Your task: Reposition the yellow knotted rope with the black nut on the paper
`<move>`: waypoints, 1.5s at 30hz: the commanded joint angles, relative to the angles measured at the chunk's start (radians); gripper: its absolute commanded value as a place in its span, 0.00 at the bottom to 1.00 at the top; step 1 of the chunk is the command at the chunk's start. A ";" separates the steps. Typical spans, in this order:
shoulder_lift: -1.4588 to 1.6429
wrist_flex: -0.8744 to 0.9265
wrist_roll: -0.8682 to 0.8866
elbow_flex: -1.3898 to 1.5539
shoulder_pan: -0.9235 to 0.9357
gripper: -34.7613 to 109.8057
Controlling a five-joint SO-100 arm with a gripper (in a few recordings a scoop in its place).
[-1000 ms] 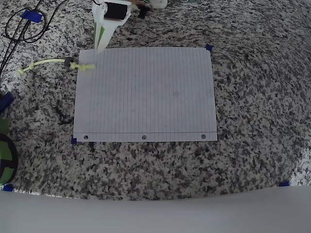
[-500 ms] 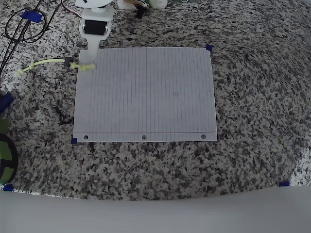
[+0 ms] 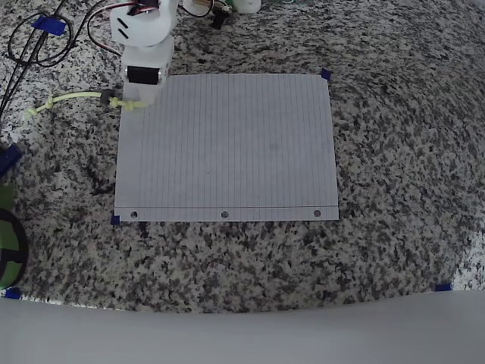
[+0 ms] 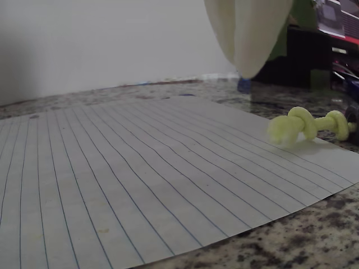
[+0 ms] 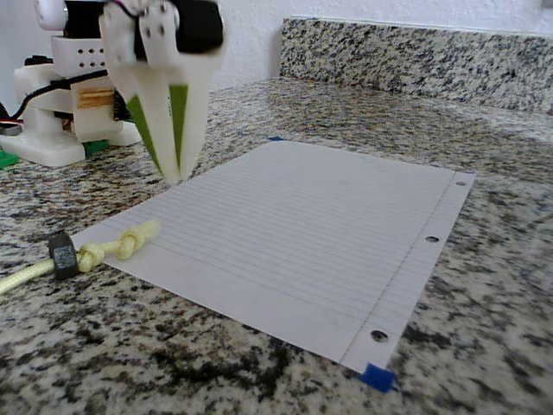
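Gripper (image 5: 175, 169) hangs above the paper's (image 3: 227, 152) corner, its white fingers pressed together at the tips and holding nothing. Just beside it, the yellow knotted rope (image 5: 111, 249) rests one knotted end on the paper's edge, its black nut (image 5: 62, 255) lying off the paper on the granite counter (image 3: 394, 152).

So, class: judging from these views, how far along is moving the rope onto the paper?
Barely begun. Only the yellow knotted rope's end knot lies on the paper; the black nut sits on granite. The gripper, jaws shut and empty, hangs above that corner. Grasping and dragging remain.
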 commanded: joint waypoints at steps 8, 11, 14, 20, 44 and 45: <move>-0.153 0.072 -0.158 -0.173 0.057 0.31; -0.196 0.114 -0.193 -0.215 0.084 0.35; -0.224 0.190 -0.235 -0.276 0.117 0.50; -0.278 0.227 -0.239 -0.344 0.144 0.45; -0.465 0.253 -0.230 -0.459 0.150 0.45; -0.471 0.249 -0.230 -0.459 0.152 0.45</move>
